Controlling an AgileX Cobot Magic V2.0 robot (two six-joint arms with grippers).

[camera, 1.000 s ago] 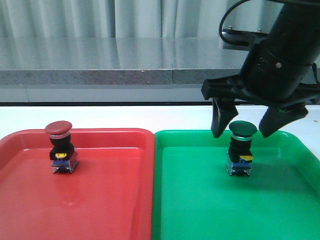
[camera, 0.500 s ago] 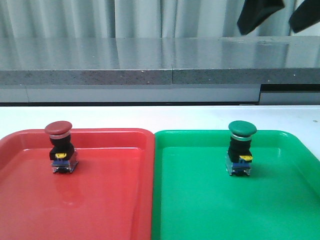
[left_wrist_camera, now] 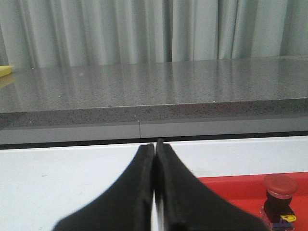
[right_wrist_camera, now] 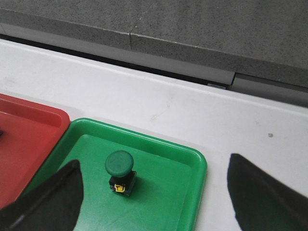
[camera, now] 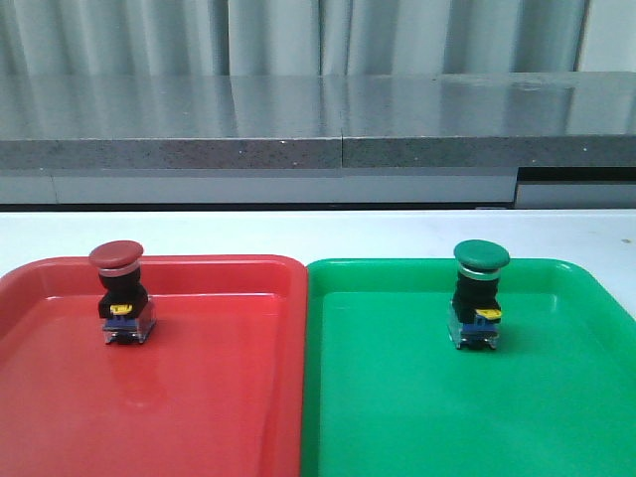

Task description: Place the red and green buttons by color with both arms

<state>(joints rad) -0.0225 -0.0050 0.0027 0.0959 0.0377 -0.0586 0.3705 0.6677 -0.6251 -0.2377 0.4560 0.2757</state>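
Both buttons are stood upright, caps up: red button (camera: pixel 119 295) mid-left on the red tray (camera: pixel 199 397), green button (camera: pixel 478 295) mid-right on the green tray (camera: pixel 397 397). Left gripper (left_wrist_camera: pixel 155 147) is pressed closed, nothing held; right gripper (right_wrist_camera: pixel 154 192) is spread wide and empty, its fingertips in view.

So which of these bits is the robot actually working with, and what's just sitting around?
Part of the job:
red button, standing in the red tray
green button, standing in the green tray
left gripper, shut and empty
right gripper, open and away from the green button

Just there:
white table
grey ledge
curtain
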